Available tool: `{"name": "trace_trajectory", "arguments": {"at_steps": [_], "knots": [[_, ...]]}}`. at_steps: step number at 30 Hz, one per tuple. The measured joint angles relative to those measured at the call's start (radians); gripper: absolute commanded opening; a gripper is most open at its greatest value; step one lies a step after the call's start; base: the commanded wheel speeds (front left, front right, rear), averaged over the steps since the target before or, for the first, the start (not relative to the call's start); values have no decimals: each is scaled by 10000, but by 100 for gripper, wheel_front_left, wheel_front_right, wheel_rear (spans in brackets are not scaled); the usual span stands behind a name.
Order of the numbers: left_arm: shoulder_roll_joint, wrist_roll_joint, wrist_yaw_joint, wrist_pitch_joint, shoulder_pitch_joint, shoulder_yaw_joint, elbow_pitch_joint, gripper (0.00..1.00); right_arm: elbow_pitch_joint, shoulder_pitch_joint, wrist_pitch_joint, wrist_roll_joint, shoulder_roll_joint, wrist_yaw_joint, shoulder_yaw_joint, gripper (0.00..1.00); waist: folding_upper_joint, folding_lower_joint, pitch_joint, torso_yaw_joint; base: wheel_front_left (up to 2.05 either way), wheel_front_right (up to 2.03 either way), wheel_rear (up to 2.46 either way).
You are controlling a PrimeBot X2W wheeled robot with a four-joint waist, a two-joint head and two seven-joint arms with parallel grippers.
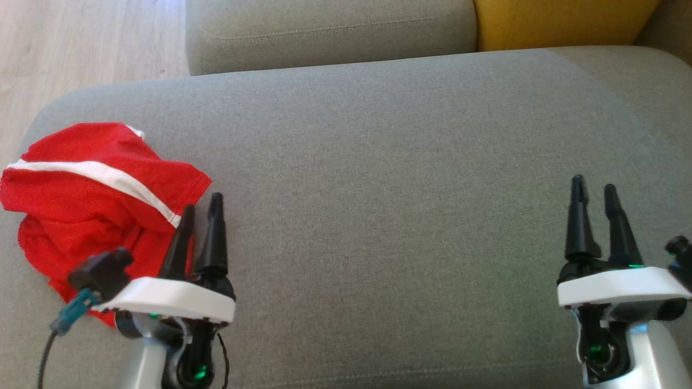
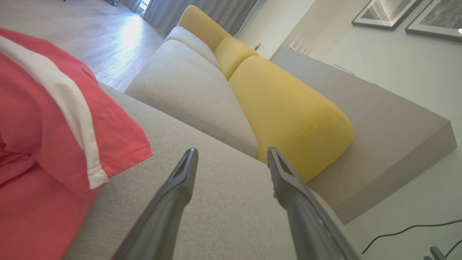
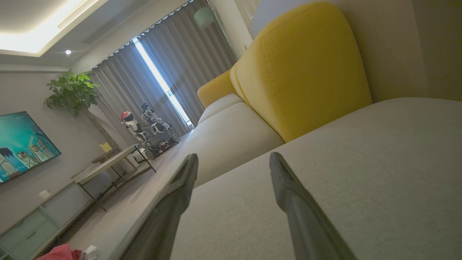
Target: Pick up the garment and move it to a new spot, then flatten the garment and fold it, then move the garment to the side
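Soft gray sofa seat [image 1: 378,162] spreads across the middle of the frame. The red garment [image 1: 92,200] lies bunched up at the left, just beside my left end effector [image 1: 203,202]. It and my right end effector [image 1: 594,183] are wide open and hold nothing. I think I should pinch a thick fold so it all lifts. I see no words, just a white stripe [image 1: 102,175].

A red garment [image 1: 81,200], white-striped, is seen on the plain grey seat cushion [image 1: 378,189]; behind that cushion, a plain yellow backrest [image 1: 562,21] is shown.
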Motion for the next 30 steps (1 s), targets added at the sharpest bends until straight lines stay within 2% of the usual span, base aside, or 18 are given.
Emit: {"name": "trace_trajectory", "arguments": {"at_steps": [5, 11, 30], "knots": [[150, 949, 230, -130, -120, -389, 27, 100, 15, -4, -104, -802, -2, 0, 23, 100, 0, 0, 46, -30, 0, 0, 0], [451, 2077, 941, -303, -266, -1068, 84, 100, -77, -80, -347, -1944, -4, 0, 215, 100, 0, 0, 78, -37, 0, 0, 0], [1315, 4309, 2512, -834, -856, -2964, 280, 100, -286, -82, -878, -4753, -13, 0, 644, 100, 0, 0, 105, 19, 0, 0, 0]]}}
